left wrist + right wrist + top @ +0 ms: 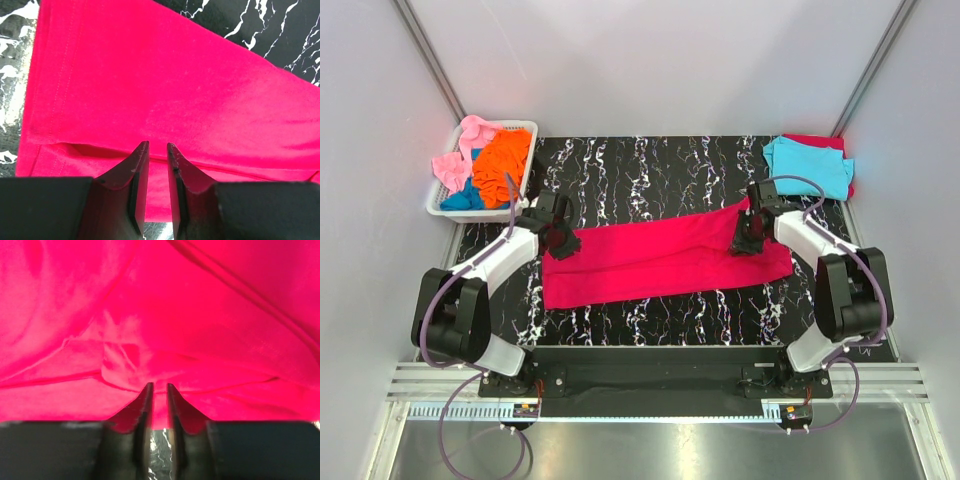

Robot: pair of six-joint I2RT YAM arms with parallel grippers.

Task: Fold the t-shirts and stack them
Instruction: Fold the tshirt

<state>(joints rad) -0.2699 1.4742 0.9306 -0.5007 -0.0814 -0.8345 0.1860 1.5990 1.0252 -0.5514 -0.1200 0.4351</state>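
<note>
A: Crimson-red t-shirt [665,262]: where, and in what state?

B: Spread as a long band across the middle of the tabletop [660,165], with bare table at both ends. Looks folded once lengthwise, with a doubled layer showing in the left wrist view. Not yet a compact packet.

A: And the jaws?

B: Left jaws at the band's far left corner, fingertips [141,150] nearly together at a folded edge; cannot tell whether pinching cloth. Right jaws at the band's far right corner, fingertips a little apart over the same shirt, holding no cloth.

A: Finished so far?

B: Cyan t-shirt [808,165] folded flat at the far right corner, lying on a sliver of red cloth [817,141]. Probably the start of the stack.

A: Remaining?

B: Most of it, judging by the heap. Orange t-shirt [502,165], pink t-shirt [455,165] and blue t-shirt [462,197] bundled unfolded in the white basket [438,208] at the far left corner. Crimson-red one only partway folded.
</note>
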